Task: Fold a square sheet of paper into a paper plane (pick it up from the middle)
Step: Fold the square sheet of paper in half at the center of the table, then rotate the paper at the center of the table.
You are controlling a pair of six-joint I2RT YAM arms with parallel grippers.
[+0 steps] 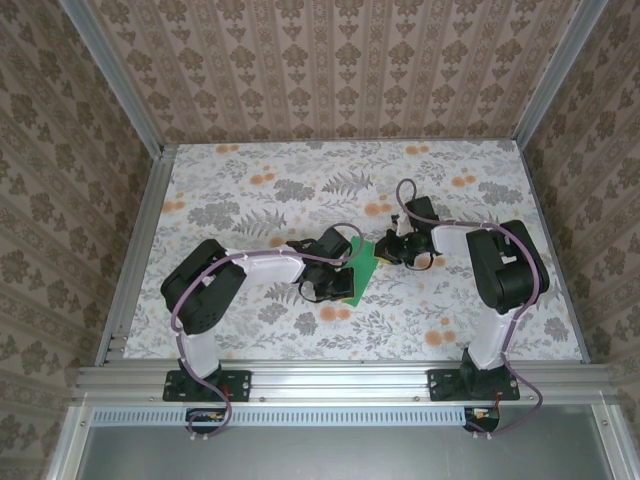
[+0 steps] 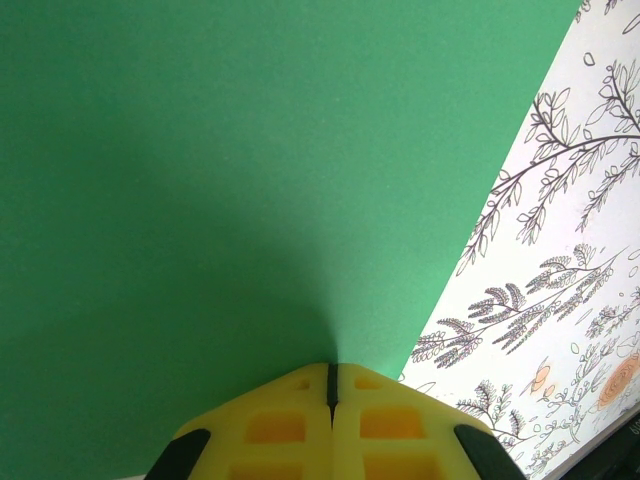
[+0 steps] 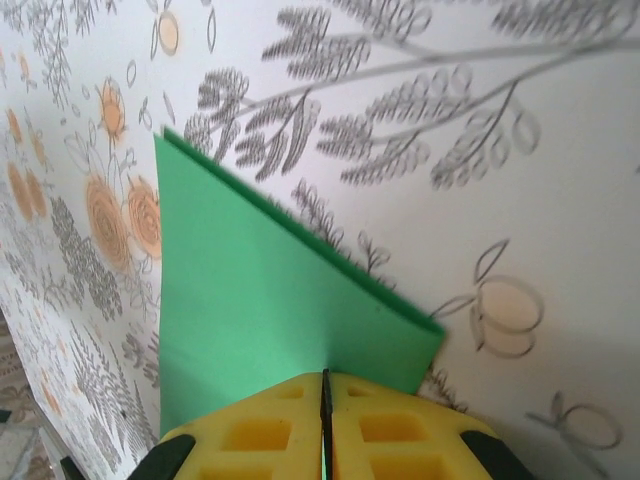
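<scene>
The left gripper, clenched shut, and right gripper (image 3: pixel 326 380), slightly open, face each other across the green paper plane (image 1: pixel 366 262), which spreads straight ahead of each tip; whether pinched, unclear.

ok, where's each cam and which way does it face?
Top external: fixed above and behind the bases, looking down at the table; both arms show, meeting at the green paper.
Left wrist: on the left arm, looking past shut left jaws onto the paper.
Right wrist: on the right arm, slightly open right jaws low, paper's folded edge beyond.
Shared: all three see the paper and table.
</scene>
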